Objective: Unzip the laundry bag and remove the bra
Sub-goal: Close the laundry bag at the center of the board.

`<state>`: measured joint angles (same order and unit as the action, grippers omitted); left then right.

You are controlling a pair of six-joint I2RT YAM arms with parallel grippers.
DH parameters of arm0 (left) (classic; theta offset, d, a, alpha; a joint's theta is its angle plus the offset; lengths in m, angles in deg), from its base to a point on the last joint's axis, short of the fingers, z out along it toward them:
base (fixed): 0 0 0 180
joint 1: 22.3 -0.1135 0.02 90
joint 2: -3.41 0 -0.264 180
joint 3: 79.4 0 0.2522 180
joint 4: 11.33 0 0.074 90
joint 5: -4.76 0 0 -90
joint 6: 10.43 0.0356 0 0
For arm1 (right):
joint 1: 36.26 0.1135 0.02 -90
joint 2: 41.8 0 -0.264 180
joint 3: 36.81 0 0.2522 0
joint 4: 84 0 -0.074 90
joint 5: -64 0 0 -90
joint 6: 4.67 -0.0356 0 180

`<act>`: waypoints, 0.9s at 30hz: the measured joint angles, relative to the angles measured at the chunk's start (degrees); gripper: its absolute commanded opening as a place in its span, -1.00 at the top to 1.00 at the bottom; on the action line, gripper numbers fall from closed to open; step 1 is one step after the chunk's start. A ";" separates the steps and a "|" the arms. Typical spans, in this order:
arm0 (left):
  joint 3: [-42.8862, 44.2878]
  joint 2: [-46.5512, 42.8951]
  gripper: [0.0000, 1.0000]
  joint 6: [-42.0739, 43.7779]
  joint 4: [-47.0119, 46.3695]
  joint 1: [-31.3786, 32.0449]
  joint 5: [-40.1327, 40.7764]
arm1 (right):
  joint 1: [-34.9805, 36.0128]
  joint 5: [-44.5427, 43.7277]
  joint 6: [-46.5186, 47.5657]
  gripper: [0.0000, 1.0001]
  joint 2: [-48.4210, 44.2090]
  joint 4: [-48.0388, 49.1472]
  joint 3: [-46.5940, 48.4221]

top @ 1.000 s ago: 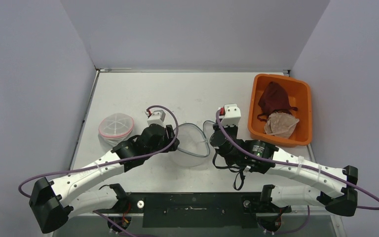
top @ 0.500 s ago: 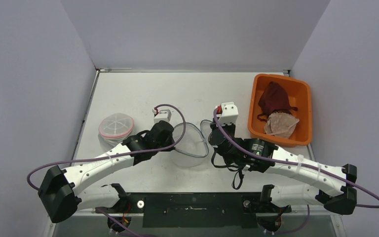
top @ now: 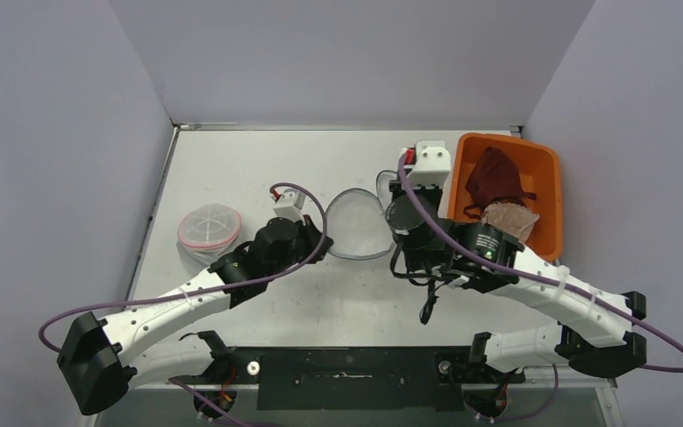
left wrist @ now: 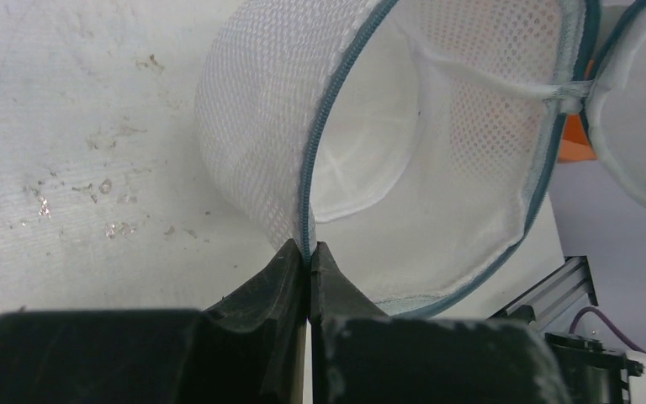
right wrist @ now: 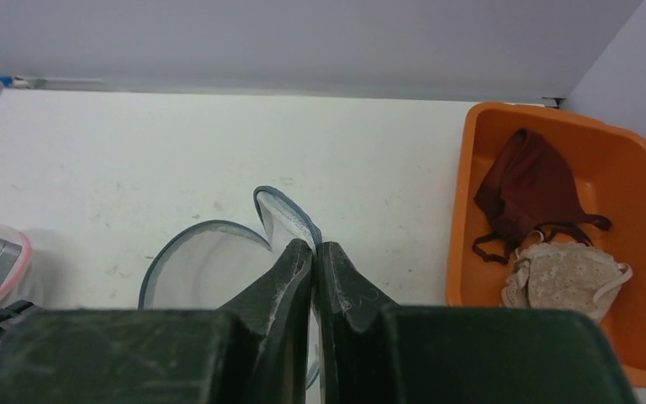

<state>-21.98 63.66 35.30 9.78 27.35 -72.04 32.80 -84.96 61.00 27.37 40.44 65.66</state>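
The white mesh laundry bag (top: 356,224) with a teal zipper stands open in the middle of the table, slightly lifted. My left gripper (top: 322,243) is shut on its zipper rim (left wrist: 309,252). Its inside (left wrist: 437,168) shows only mesh. My right gripper (top: 393,206) is shut on the bag's unzipped lid flap (right wrist: 284,217), holding it up beside the open mouth (right wrist: 202,261). A dark red bra (right wrist: 530,185) and a beige lace bra (right wrist: 568,278) lie in the orange bin (right wrist: 463,210) to the right.
A second round mesh bag with a pink zipper (top: 209,227) sits at the left, behind my left arm. The orange bin (top: 456,191) stands at the right edge, close to my right wrist. Grey walls close in three sides.
My left gripper has shut on the bag's zipper rim. My right arm has carried the lid flap up, and the bag followed.
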 measured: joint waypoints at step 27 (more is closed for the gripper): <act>-11.28 6.34 1.00 -3.74 -5.57 -1.84 -7.78 | -1.88 13.42 -7.02 0.89 10.78 11.63 -18.71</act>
<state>-33.26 70.00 31.56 4.21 25.51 -79.83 30.92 -71.54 53.98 38.14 52.06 46.95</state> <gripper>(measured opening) 0.018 0.065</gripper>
